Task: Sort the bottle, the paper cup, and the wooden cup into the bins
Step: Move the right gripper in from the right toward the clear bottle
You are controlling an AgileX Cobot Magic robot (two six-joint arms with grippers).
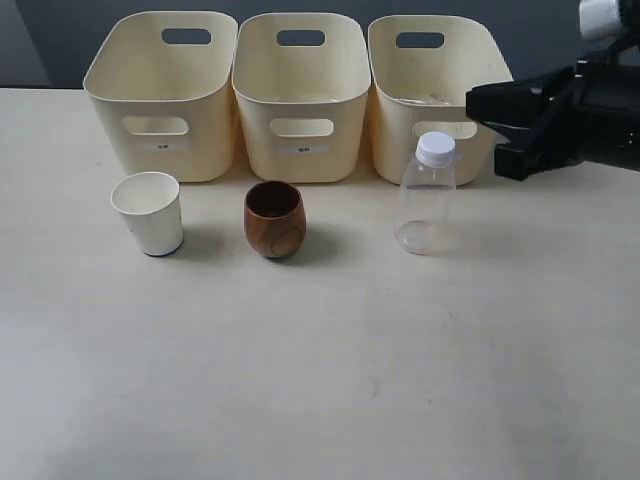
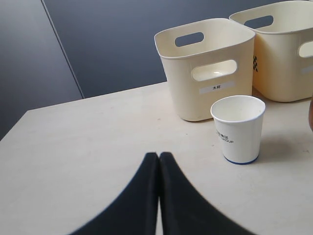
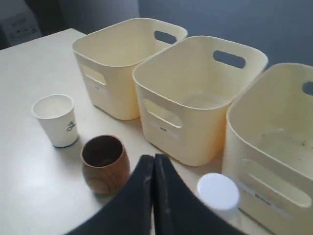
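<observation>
The right pincer has its two black fingers pressed together, holding nothing, and hovers above the surface just over the bottle, whose white screw cap sits close beside the fingertips. The clear plastic bottle looks empty, so I judge it light, thin-walled and easy to tip or squash; a grip across the body below the cap, or on the stiffer neck, seems safest. Just past the bottle stands the nearest of the three cream bins, with the other two in a row beyond. A little further from this pincer is the wooden cup, rigid, smooth and rounded, probably slippery unless pinched over its rim. Furthest is the paper cup, light and crushable. The left pincer is likewise closed and empty, with the paper cup standing ahead of it.
</observation>
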